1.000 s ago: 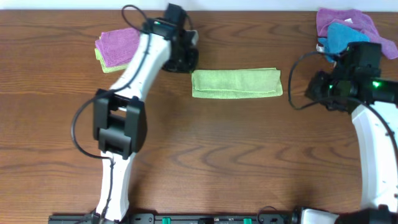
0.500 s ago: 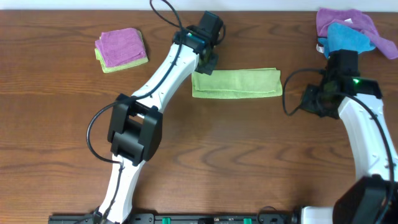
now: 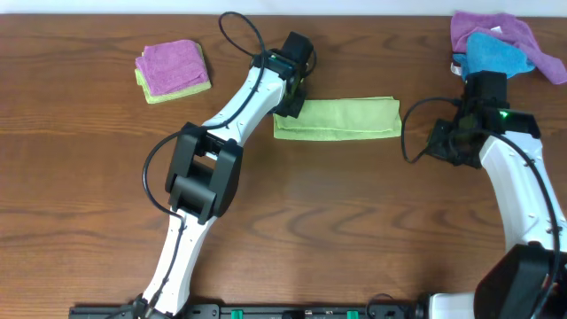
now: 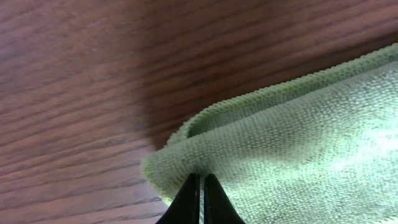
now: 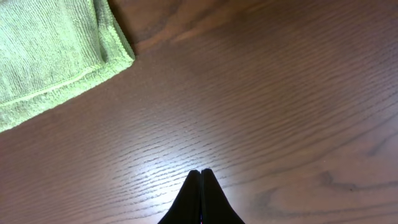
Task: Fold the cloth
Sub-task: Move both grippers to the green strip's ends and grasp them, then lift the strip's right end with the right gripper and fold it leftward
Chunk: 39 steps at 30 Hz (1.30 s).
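My left gripper is closed, fingertips together at the left-end corner of the lime yellow-green terry microfibre cloth, a long folded strip on the brown wooden worktop. My right gripper is closed and empty, over bare wood just off the strip's right end. It looks soft, light and limp, so I'd pinch every layer at the end corners or they'll slide apart.

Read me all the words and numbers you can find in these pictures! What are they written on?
None: no word, number or brand can be read in any view.
The cloth is plain green, with no print showing.
The white bit beside the blue cloth is too small to read.
The green light on the right arm is a lamp, not a sign.
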{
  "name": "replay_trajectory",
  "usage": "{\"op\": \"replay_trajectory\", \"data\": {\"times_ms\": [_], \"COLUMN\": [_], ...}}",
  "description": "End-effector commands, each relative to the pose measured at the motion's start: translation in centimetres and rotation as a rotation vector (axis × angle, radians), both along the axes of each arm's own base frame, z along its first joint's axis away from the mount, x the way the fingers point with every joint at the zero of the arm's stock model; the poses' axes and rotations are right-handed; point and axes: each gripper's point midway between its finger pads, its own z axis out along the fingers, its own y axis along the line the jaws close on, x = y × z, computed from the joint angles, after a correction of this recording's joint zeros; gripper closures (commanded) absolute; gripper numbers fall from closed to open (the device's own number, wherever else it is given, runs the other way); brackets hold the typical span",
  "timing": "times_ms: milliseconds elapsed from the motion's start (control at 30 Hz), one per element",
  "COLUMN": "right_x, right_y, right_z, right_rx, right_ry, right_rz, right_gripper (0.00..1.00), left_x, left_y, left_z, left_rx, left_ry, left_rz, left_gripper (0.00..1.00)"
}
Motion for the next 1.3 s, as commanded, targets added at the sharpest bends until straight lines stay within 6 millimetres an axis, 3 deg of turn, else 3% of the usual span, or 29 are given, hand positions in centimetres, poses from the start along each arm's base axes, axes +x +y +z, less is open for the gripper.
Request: {"op": "replay_trajectory", "data": {"times_ms": [0,500,633,800,867,900,1033,1267], "right_x": [0.1,0.7,2.2,4.3,5.0,5.3,6.4,9.0], "right_y": [0.0,0.0,0.1,1.1,1.5,1.7,1.4,1.8], "right_z": [0.0,0.2,-0.3,-2.7,-3.6,-4.1,-5.0,-3.6], "right_rx": [-0.011,-0.014,-0.001,0.089,0.132,0.15,0.191,0.313], "right_ry": [-0.003,-0.029,-0.063,-0.078,-0.081,-0.082,-0.105,-0.238], "right_rz": [0.006,0.006,0.02,0.044,0.051,0.049,0.011,0.03], "right_gripper": [0.99,0.99,0.99,0.97,0.78,0.63,0.33,0.19], "left_x": [-0.1,-1.3,-1.3,-1.5,-1.6,-1.6,-1.8,-2.7], "left_y": [-1.0,-1.6,-1.3,-1.2,-1.1,-1.1,-1.0,0.1], "left_z": [0.6,0.5,-0.2,-1.4,-1.8,-2.1,-2.6,-3.8], "left_rx": [-0.054,-0.071,-0.05,-0.039,-0.035,-0.032,-0.027,0.002], "left_ry": [0.009,0.057,0.056,0.077,0.085,0.09,0.101,0.136], "left_rz": [0.006,-0.004,0.001,0.002,0.003,0.003,0.003,0.014], "left_gripper": [0.95,0.95,0.94,0.94,0.94,0.94,0.94,0.94]}}
